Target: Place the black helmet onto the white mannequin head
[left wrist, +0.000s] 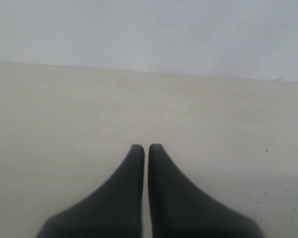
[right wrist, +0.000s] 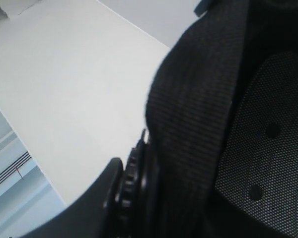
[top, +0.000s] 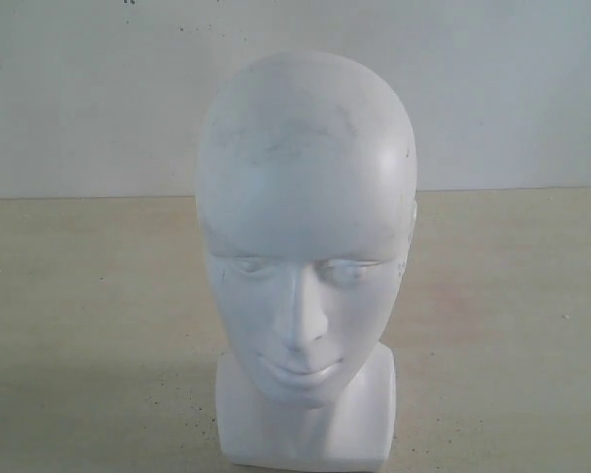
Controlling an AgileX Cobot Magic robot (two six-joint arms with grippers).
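Exterior view — the white mannequin head (top: 305, 197) is seen bare, nothing fitted yet. The black helmet (right wrist: 198, 99) is kept out of that shot, clamped at its lining by the right gripper (right wrist: 139, 168) — the left gripper (left wrist: 146, 148) is closed, empty.

black helmet (right wrist: 198, 99): cut off by 3 edges | white mannequin head (top: 305, 197): base clipped

Table (top: 89, 325): pale beige matte surface with scattered dark specks, filling the lower half of the frame. Head (top: 305, 256): stands upright on its squarish base at lower centre, face toward the camera; faint shadow lies lower left of the base.
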